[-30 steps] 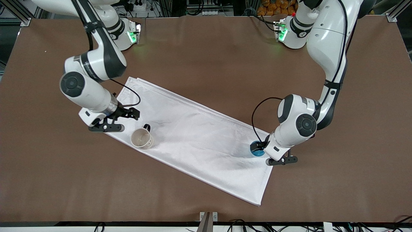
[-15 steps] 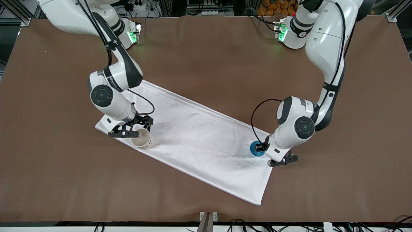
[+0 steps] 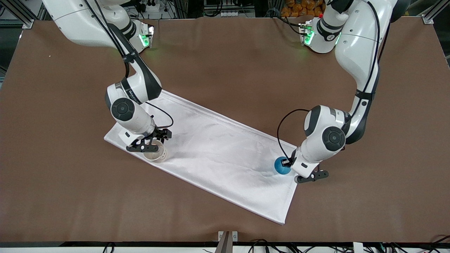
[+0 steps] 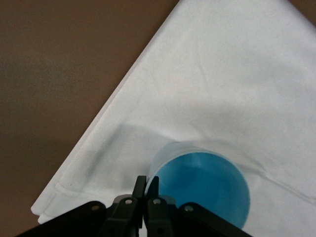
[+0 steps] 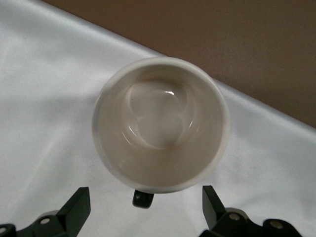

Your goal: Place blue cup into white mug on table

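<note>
Looking at the scene, we are listing what each view is giving us.

Surface: we are seeing a brown surface carrying a long white cloth that is lying slantwise across it.

Blue cup: we are finding the blue cup standing upright on the cloth, near the cloth's corner toward the left arm's end of the surface. In the left wrist view the blue cup is showing its open mouth and blue inside.

Left tool: we are seeing the left tool down at the blue cup, its fingers pinched together on the cup's rim, one inside and one outside.

White mug: we are finding the white mug upright on the cloth, toward the right arm's end and well apart from the blue cup. In the right wrist view the white mug is showing a pale bare inside and a small black handle.

Right tool: we are seeing the right tool hanging just over the white mug, its fingers spread wide apart, one on each side of the handle, touching nothing.
</note>
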Available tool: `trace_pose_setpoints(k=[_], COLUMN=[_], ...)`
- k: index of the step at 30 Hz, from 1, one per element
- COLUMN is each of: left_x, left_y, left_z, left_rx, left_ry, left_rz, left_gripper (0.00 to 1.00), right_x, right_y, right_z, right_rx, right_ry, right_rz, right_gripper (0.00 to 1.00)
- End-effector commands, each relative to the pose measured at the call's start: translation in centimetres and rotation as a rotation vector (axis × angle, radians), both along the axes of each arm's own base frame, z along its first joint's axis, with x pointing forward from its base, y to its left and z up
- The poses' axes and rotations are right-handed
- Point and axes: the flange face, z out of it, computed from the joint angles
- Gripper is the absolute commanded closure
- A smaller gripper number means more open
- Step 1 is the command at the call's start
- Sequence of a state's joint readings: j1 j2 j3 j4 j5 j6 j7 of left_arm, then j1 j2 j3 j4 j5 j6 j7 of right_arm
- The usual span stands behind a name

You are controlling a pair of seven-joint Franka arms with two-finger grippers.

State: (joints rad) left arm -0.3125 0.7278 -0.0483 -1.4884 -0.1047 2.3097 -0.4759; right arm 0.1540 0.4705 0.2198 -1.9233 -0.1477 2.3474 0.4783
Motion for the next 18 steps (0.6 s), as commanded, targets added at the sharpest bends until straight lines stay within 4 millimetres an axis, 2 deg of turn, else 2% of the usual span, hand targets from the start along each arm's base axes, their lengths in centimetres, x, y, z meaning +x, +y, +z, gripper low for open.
trace_pose_setpoints(k=[1,4,9,14,18], left_x=[-0.3,-0.5,-1.6,-3.5,-5.6], left_y=[0.7,1.4,2.9,5.9,7.5], left_z=[4.7,7.1,12.0,14.2,15.2], left_rx=[0.023,0.026,0.043,0.062,0.069], left_ry=[0.0,0.01,0.055,0.092,0.095], left_rz=[0.014,0.017,0.013,-0.013,-0.066], left_gripper=[1.0,1.0,1.0,1.0,1.0], right_x=[0.3,0.3,0.5,0.6,0.8], right_y=[0.4,0.4,0.0,0.0,0.3], right_z=[-0.9,-1.3,-1.3,-0.8,0.2], right_rx=[-0.002,0.0,-0.001,0.0,0.003], right_ry=[-0.019,-0.02,-0.021,-0.024,-0.035], right_rz=[-0.011,-0.011,-0.017,-0.019,-0.018], right_gripper=[0.07,0.22,0.6,0.98,1.0])
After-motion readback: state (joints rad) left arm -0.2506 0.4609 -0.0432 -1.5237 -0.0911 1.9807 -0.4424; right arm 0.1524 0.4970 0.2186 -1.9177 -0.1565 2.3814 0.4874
